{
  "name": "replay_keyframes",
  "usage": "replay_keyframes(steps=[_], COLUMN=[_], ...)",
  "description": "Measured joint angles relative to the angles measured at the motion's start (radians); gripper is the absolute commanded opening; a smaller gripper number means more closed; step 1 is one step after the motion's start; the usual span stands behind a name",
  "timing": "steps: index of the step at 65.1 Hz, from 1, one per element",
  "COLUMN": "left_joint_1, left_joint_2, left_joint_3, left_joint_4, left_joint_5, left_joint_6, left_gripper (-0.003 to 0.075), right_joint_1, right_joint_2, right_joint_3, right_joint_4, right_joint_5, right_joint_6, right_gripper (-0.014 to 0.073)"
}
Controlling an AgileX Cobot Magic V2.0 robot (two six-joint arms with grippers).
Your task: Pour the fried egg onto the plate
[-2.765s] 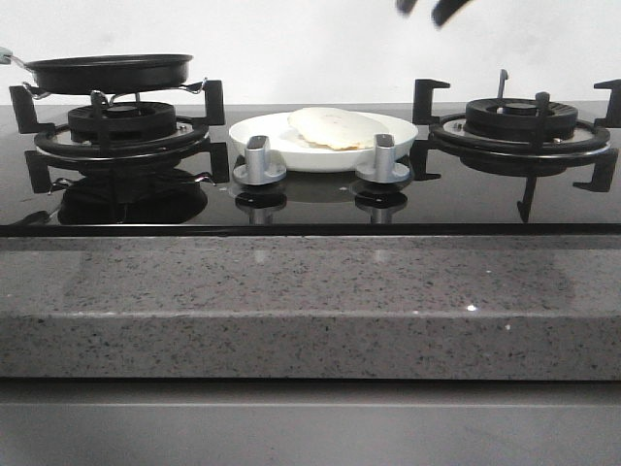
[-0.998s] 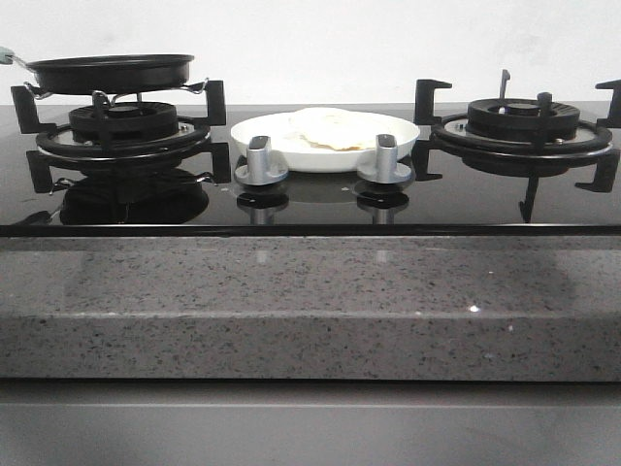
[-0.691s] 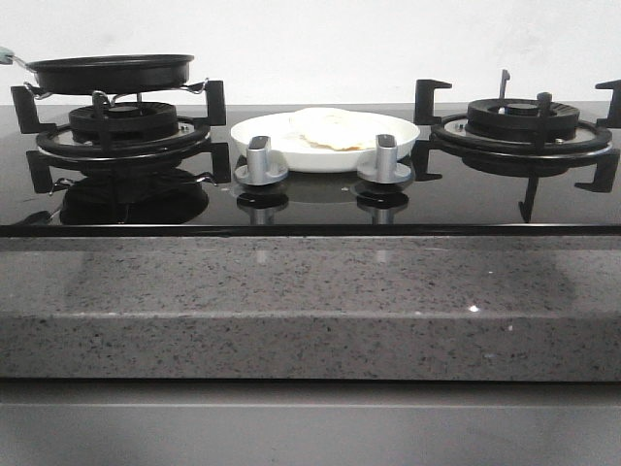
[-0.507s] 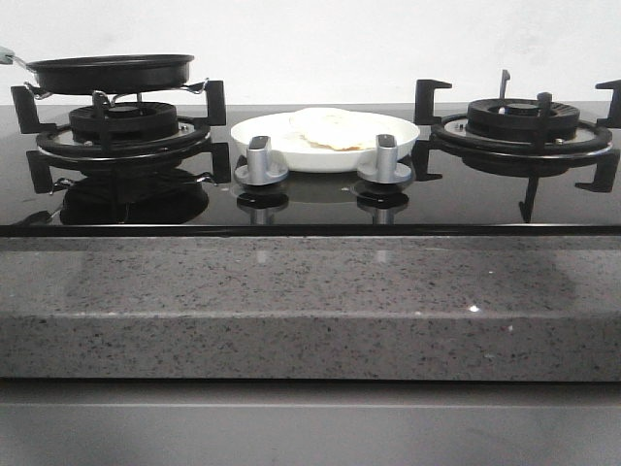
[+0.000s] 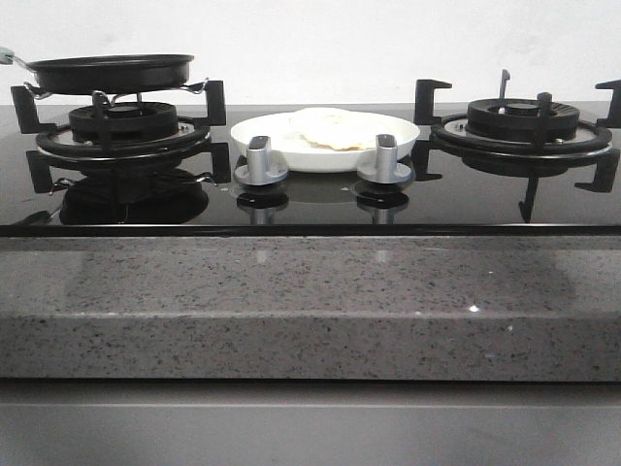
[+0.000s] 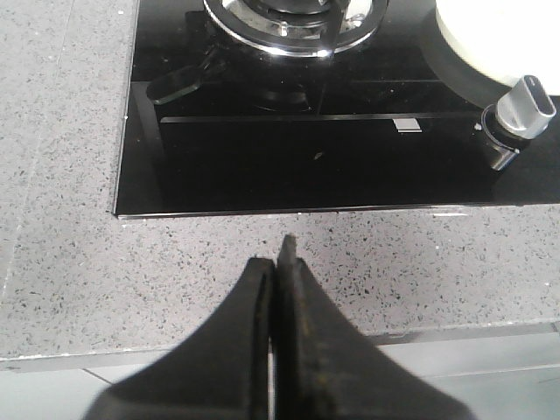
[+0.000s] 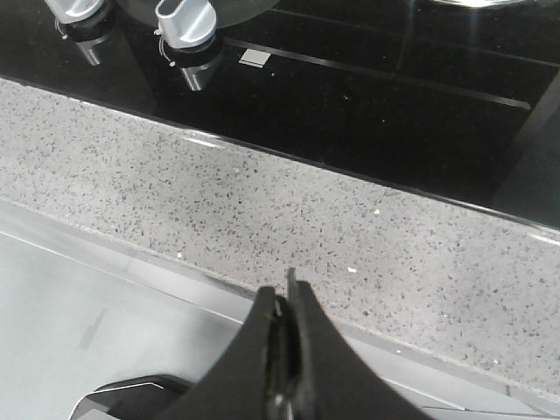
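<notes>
Speckled grey stone makes up the front of the table (image 5: 310, 282), and both arms hang over this near edge, well back from the cooking area. The left gripper (image 6: 278, 254) has its fingers (image 6: 260, 289) pressed together with nothing between them, above the stone just short of the black glass hob (image 5: 310, 209). The right gripper (image 7: 286, 297) is likewise closed on nothing, over the table's front lip.

Past the stone lies the glossy hob, with two silver knobs (image 5: 261, 163) standing at its centre. Directly behind them sits the plate (image 5: 398, 131), between the two burners. The fried egg (image 5: 330, 126) lies flat on the plate, towards its middle, within the rim. On the left burner (image 5: 121, 131) rests the black pan (image 5: 109, 70), level on the grate and, as far as this low angle shows, holding nothing. The right burner (image 5: 524, 121) is bare.

Judged from this layout, the pour looks complete: egg on dish, pan parked, both arms withdrawn. What remains is only to finish tidily. Doing that well means keeping the arms low and clear of the knobs and the pan handle, moving slowly so nothing nudges the plate, and leaving the egg undisturbed where it lies.
</notes>
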Motion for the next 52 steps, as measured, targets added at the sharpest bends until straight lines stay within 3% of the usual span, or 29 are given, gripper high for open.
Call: replay_keyframes(steps=[8,20,38,52], left_joint_1=[0.009,0.087,0.134,0.120], left_joint_2=[-0.038,-0.225,-0.520,-0.578], left_joint_3=[0.038,0.253,0.658,0.803], left_joint_4=[0.050,0.091,-0.034,-0.033], left_joint_5=[-0.081,-0.367,-0.718,-0.904], left_joint_6=[0.000,0.000,0.000,0.000], left_gripper=[-0.0019,-0.0019,-0.0019,-0.0019], right_joint_1=[0.000,0.000,0.000,0.000], right_joint_2=[0.000,0.000,0.000,0.000], right_joint_3=[0.000,0.000,0.000,0.000], right_joint_4=[0.000,0.000,0.000,0.000], right_joint_5=[0.000,0.002,0.002,0.004], right_joint_6=[0.000,0.000,0.000,0.000], right_gripper=[-0.0068,-0.0068,-0.0068,-0.0068])
